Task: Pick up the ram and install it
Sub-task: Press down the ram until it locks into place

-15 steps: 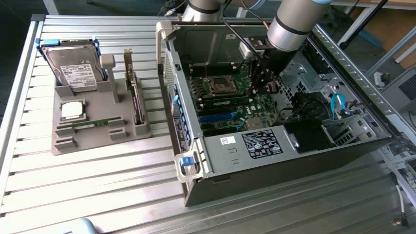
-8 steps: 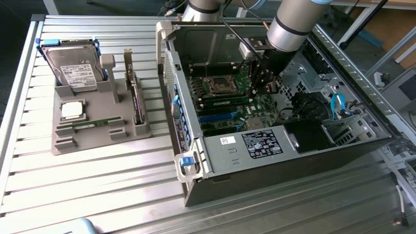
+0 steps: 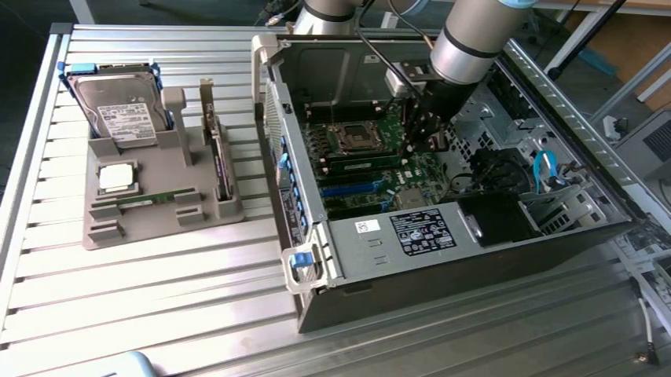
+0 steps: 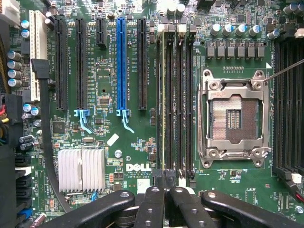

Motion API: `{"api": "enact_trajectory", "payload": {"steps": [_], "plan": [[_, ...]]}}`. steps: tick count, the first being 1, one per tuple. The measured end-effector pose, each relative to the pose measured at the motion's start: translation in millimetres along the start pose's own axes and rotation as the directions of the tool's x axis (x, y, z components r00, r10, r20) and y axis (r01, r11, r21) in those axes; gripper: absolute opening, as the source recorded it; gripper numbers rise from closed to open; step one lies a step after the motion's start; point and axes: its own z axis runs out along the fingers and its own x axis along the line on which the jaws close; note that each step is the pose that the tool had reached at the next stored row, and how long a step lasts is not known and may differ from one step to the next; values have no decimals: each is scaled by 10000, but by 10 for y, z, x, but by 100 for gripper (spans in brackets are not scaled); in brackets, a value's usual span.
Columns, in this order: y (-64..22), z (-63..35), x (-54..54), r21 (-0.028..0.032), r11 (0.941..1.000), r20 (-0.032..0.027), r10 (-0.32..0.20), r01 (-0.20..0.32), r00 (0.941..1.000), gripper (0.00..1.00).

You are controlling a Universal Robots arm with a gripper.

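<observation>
Where the two middle fingers [image 4: 154, 202] of the gripper [image 4: 167, 183] meet, they are pressed together with no gap between them. Their tips sit directly over one end of the ram [image 4: 164, 104]; whether they actually touch it cannot be determined.

The ram stands on edge in one of the dark memory slots [image 4: 183, 104], on the side of the bank away from the processor socket [image 4: 233, 118], which is open and unoccupied. It runs the full length of its slot. In the exterior view the same ram [image 3: 362, 163] shows as a green strip just beside the socket [image 3: 351, 137], with the gripper [image 3: 428, 145] lowered to the board close by.

Beyond the slots the motherboard [image 4: 107, 85] carries a blue expansion slot [image 4: 121, 66] and a ribbed silver heatsink [image 4: 81, 169].

The arm [image 3: 472, 39] reaches down into the computer case [image 3: 367, 251], which lies on its side with the panel off, on a slatted metal table [image 3: 137, 298].

Well apart, toward the exterior view's left, a grey tray [image 3: 147, 228] holds a second ram stick [image 3: 147, 200] standing on edge, a processor chip [image 3: 115, 178], a hard drive [image 3: 118, 110] and an upright expansion card [image 3: 218, 169].
</observation>
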Motion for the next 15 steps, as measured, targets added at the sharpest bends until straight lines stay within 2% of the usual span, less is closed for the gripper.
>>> {"api": "enact_trajectory", "payload": {"steps": [15], "plan": [[-1, 34, 2, -1, 10000, -6, 0, 0, 10000, 11]]}}
